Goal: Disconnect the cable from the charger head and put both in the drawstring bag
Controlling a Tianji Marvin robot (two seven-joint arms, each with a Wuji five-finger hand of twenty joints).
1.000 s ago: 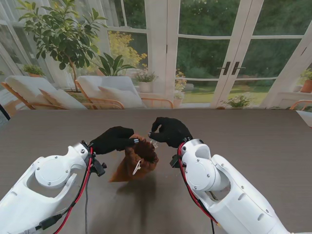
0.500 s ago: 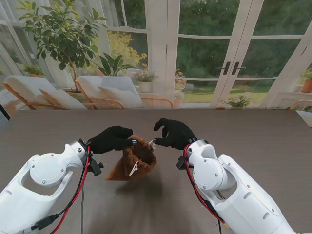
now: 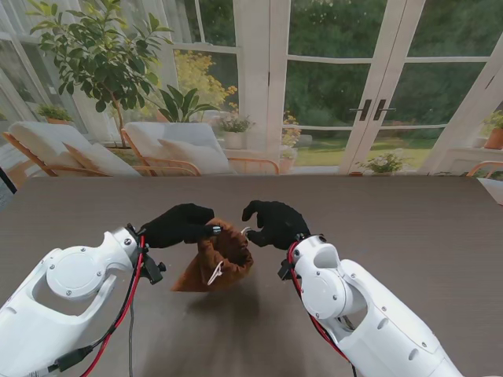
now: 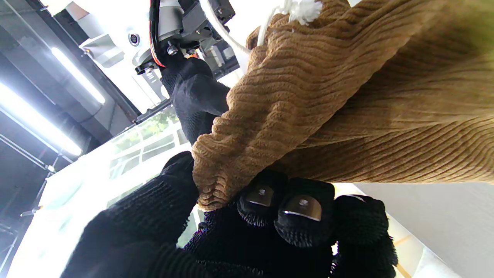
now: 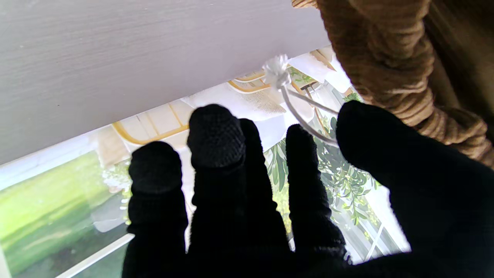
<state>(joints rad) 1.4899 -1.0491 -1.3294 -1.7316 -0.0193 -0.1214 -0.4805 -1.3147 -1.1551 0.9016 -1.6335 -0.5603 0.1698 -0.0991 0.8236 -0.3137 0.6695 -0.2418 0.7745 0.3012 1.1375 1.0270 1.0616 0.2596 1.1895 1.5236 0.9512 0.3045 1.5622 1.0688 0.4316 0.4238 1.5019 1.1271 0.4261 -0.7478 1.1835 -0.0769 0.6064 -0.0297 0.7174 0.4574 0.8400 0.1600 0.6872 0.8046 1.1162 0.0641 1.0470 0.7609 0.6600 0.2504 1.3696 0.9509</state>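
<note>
The brown ribbed drawstring bag (image 3: pixel 225 255) hangs just above the table, and my left hand (image 3: pixel 181 224) is shut on its rim. In the left wrist view the bag (image 4: pixel 347 96) is pinched between thumb and fingertips (image 4: pixel 297 208). My right hand (image 3: pixel 273 223) hovers at the right side of the bag's mouth with its fingers (image 5: pixel 216 139) spread. A white drawstring with a knotted end (image 5: pixel 276 71) runs between its thumb and forefinger, and I see no clear grip on it. Another white cord end (image 3: pixel 218 271) dangles down the bag's front. Charger head and cable are not visible in any view.
The grey-brown table (image 3: pixel 409 228) extends on all sides of the bag. Beyond its far edge are glass doors, lounge chairs (image 3: pixel 181 149) and a potted plant (image 3: pixel 94 55).
My right hand has uncurled from a pinch at the bag's mouth to spread fingers, moving away to the right and then back toward the bag. The left hand and bag have barely moved.
</note>
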